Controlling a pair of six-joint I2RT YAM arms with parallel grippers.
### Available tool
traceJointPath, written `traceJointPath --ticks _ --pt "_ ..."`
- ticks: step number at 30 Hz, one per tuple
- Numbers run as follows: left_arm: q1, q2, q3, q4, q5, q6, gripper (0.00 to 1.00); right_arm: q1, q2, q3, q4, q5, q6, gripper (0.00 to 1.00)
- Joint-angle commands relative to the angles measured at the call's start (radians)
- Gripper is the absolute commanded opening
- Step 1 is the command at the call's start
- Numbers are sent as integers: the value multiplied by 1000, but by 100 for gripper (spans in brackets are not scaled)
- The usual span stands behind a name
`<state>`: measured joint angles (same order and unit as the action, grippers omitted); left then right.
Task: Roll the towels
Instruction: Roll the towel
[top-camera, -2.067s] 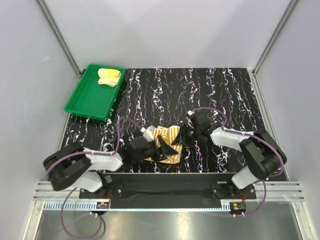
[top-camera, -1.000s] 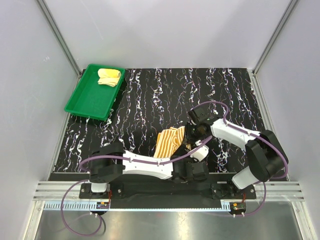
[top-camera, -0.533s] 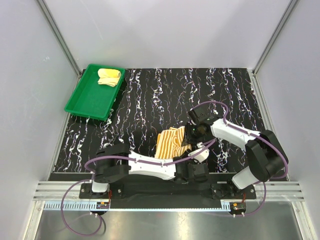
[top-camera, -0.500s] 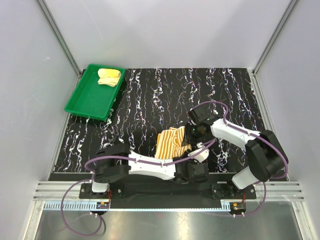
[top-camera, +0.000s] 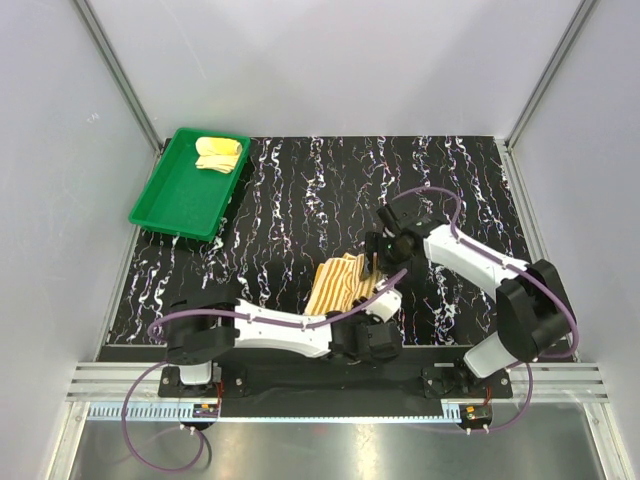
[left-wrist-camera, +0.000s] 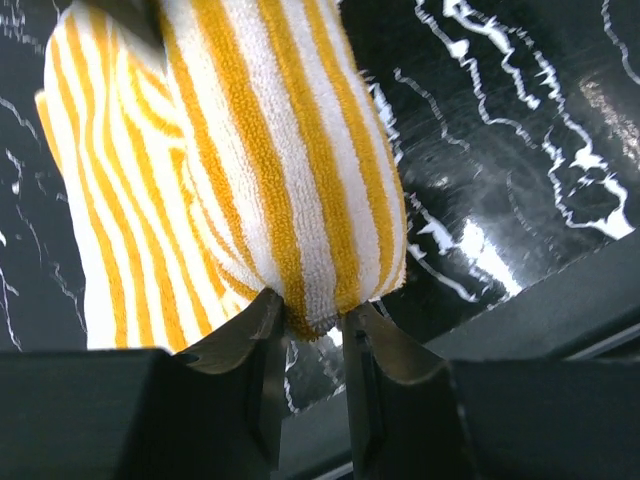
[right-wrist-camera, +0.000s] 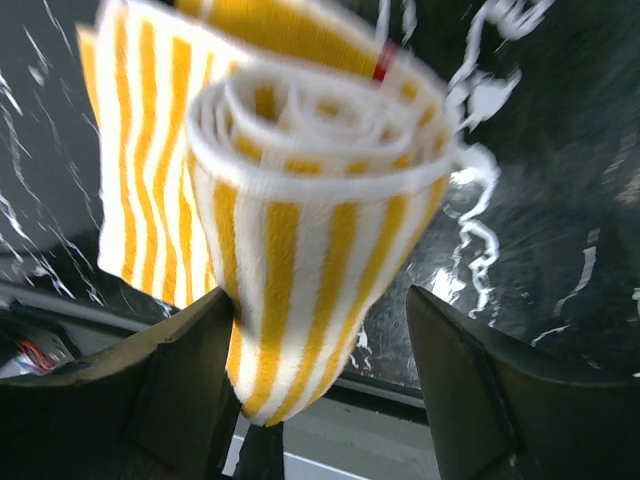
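Note:
The orange-and-cream striped towel (top-camera: 340, 283) lies only partly rolled near the table's front edge. In the left wrist view my left gripper (left-wrist-camera: 315, 325) is shut on a pinch of the striped towel (left-wrist-camera: 250, 170) at the roll's near end. In the top view the left gripper (top-camera: 368, 297) sits at the roll's right front. My right gripper (right-wrist-camera: 325, 330) is open. The spiral end of the roll (right-wrist-camera: 320, 200) hangs between its fingers (right-wrist-camera: 190, 370), touching the left one and clear of the right. From above, the right gripper (top-camera: 386, 250) is just right of the roll. The pale yellow towel (top-camera: 218, 153) lies rolled in the tray.
A green tray (top-camera: 170, 200) stands at the back left of the black marbled table (top-camera: 330, 190). Grey walls with metal frame posts close in the sides and back. The arms' base rail (top-camera: 330, 365) runs along the near edge, right below the roll.
My right gripper has opened and let go of the roll's end, drawing back a little. My left gripper closed on the roll's near end, and the left arm has shifted slightly.

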<state>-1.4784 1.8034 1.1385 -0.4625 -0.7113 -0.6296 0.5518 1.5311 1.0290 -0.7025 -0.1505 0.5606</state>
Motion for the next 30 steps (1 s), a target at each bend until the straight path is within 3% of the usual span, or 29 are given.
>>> traceJointPath --ticks 1,8,21,26,30 --pt "7 -75 -46 8 55 -85 13 -68 -38 81 -49 74 -25 77" --pt "53 -188 -178 122 186 -157 13 -173 -187 100 -3 82 -16 78" --pt "247 -470 -457 381 432 -283 12 -181 -315 -193 294 -240 76 78" --pt "313 -525 -557 459 519 -343 12 -181 -344 -296 454 -297 128 79" --pt "349 -549 -651 619 594 -397 12 -179 -332 -421 682 -401 209 80"
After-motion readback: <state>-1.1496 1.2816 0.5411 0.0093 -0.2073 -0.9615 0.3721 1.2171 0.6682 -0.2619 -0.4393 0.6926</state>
